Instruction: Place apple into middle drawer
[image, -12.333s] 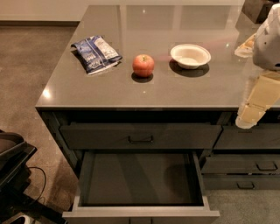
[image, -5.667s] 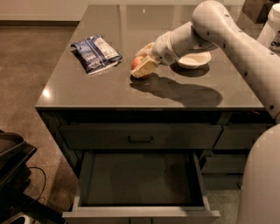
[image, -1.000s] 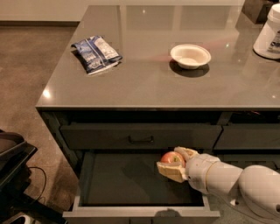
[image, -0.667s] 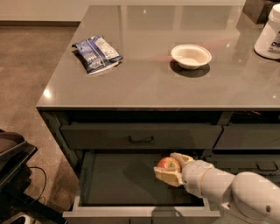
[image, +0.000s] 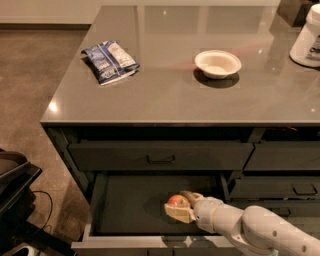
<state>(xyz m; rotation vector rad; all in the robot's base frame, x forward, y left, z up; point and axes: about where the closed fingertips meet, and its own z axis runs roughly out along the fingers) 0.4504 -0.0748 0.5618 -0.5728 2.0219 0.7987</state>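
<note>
Vs 0.7 s ago: hand (image: 181, 205) and apple (image: 177, 200) have shifted slightly left and nearer, lower over the open drawer (image: 125, 206) floor. Arm (image: 260, 232) enters from the near right and reaches left into the drawer. Hand is clamped on the apple, right of the drawer's centre; can't tell if it touches the floor. Bowl (image: 217, 63) and snack bag (image: 110, 61) unchanged on the table (image: 165, 100).

The white arm (image: 272, 234) reaches in from the lower right corner, lying nearly level and pointing left. Its rounded wrist (image: 212, 214) ends in the tool (image: 179, 205), low inside the open middle drawer (image: 130, 205). The two tan fingers (image: 176, 214) clasp the apple (image: 177, 200), one in front, one behind
</note>
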